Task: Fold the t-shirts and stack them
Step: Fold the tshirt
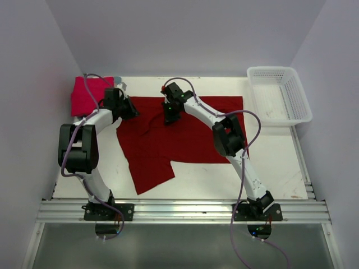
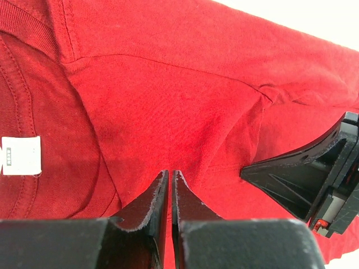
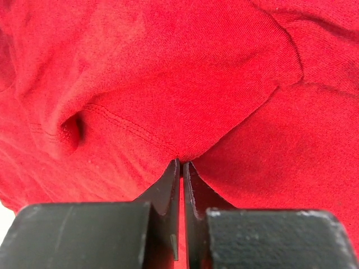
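A dark crimson t-shirt (image 1: 179, 137) lies spread on the table's middle, one sleeve hanging toward the front left. My left gripper (image 1: 130, 107) is at its back left edge, its jaws (image 2: 170, 175) shut and empty above the red cloth; the collar label (image 2: 21, 155) shows to the left. My right gripper (image 1: 170, 116) is at the shirt's back middle, shut (image 3: 181, 162) on a bunched fold of the same shirt (image 3: 185, 84). A folded pinkish-red t-shirt (image 1: 88, 95) lies at the back left corner. The blue-grey t-shirt shows a little beside it.
A white plastic mesh basket (image 1: 279, 94) stands at the back right. The right gripper's black body (image 2: 314, 179) is close to the left gripper's right side. White table (image 1: 269, 162) shows in front and to the right of the shirt.
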{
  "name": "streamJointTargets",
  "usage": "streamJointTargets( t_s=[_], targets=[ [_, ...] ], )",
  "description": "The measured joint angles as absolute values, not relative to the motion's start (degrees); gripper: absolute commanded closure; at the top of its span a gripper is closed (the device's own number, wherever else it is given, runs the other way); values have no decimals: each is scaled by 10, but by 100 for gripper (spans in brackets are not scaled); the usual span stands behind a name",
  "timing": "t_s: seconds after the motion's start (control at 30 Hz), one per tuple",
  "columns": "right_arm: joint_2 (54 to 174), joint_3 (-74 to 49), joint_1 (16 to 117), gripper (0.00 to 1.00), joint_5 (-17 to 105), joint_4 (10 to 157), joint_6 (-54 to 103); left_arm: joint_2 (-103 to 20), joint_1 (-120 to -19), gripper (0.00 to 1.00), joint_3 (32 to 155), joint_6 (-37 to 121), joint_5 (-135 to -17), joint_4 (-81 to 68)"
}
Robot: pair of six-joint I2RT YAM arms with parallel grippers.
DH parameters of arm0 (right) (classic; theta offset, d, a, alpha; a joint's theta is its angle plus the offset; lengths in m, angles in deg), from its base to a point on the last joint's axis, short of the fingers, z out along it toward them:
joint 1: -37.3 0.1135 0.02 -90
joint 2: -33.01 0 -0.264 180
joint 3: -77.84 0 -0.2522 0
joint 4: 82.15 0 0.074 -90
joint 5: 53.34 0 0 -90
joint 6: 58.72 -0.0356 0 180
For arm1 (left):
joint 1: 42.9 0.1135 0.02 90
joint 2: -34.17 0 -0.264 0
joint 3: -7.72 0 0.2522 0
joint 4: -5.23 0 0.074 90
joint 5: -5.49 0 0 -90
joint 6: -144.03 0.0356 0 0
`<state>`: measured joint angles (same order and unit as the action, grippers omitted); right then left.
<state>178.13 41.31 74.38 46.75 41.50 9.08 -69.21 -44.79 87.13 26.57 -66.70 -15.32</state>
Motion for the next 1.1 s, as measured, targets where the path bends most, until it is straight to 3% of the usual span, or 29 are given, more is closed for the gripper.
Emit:
streamJointTargets(
  t_s=[1.1],
  targets=[
    [1715, 351, 744, 96, 404, 416, 123, -692, -448, 92, 871, 266, -667, -154]
  ],
)
